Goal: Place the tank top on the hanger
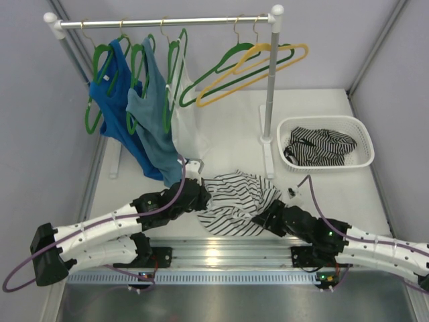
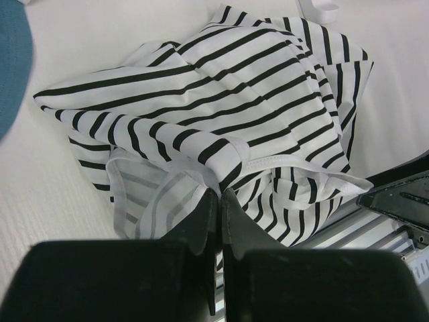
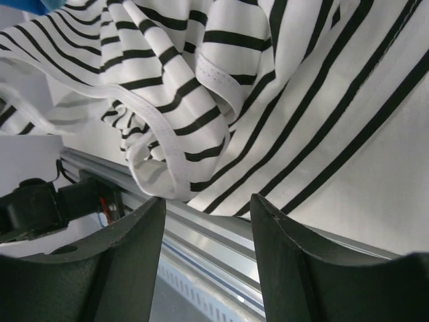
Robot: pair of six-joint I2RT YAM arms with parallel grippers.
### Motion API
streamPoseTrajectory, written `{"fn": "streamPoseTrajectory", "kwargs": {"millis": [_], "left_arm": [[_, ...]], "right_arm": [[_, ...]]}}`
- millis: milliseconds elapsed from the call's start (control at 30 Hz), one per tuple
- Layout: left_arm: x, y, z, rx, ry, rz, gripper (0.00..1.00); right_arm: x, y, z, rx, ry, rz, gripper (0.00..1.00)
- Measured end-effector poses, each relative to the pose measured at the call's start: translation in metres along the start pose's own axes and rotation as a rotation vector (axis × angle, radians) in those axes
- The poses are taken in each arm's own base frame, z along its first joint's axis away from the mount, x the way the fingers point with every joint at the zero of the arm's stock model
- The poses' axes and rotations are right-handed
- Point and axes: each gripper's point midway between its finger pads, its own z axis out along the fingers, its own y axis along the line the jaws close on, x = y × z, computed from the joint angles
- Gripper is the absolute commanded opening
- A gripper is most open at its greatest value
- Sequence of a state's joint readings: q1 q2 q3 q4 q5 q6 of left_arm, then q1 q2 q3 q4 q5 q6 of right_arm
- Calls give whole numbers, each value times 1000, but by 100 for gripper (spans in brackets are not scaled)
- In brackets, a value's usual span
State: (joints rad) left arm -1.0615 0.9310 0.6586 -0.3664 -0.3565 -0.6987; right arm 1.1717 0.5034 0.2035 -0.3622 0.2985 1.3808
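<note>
Tank top (image 1: 238,201) crumpled on the table (image 1: 335,194) just in front of the rack (image 1: 271,87), below its right post and between the two grippers. Left gripper (image 2: 219,194): jaws pressed together, apparently pinching a fold of the hem on the garment's side away from the post. Right gripper (image 3: 208,204): jaws partly open and holding nothing, with a loose hem edge hanging just beyond the fingertips, on the garment's opposite side. The hanger (image 1: 224,62), empty, hangs from the rack's rail near the right post, overlapped by a yellow hanger (image 1: 268,67). The task appears to be at an early stage, the garment not yet spread and only its edge lifted. Risks from here: the left pinch seems to take only a thin fold, so a lift may let it slip free. The cloth is folded over itself, so the right jaws may close on several layers or on the wrong edge, leaving the neck opening shut. Reaching for the hanger may also snag its yellow neighbour.
</note>
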Motion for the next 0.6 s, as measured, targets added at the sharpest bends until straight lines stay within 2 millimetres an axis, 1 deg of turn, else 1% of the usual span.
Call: {"fn": "streamPoseTrajectory", "kwargs": {"millis": [167, 300, 467, 533, 600], "left_arm": [[0, 0, 0, 0, 1, 8, 0], [0, -1, 1, 1, 4, 18, 0], [1, -2, 2, 4, 14, 24, 0], [1, -3, 2, 5, 15, 24, 0], [1, -3, 2, 8, 16, 24, 0]], "right_arm": [[-5, 4, 3, -6, -28, 11, 54], [-3, -1, 11, 26, -31, 0, 54], [-3, -7, 17, 62, -39, -25, 47], [-6, -4, 17, 60, -53, -36, 43], [-13, 6, 14, 46, -75, -47, 37]]}}
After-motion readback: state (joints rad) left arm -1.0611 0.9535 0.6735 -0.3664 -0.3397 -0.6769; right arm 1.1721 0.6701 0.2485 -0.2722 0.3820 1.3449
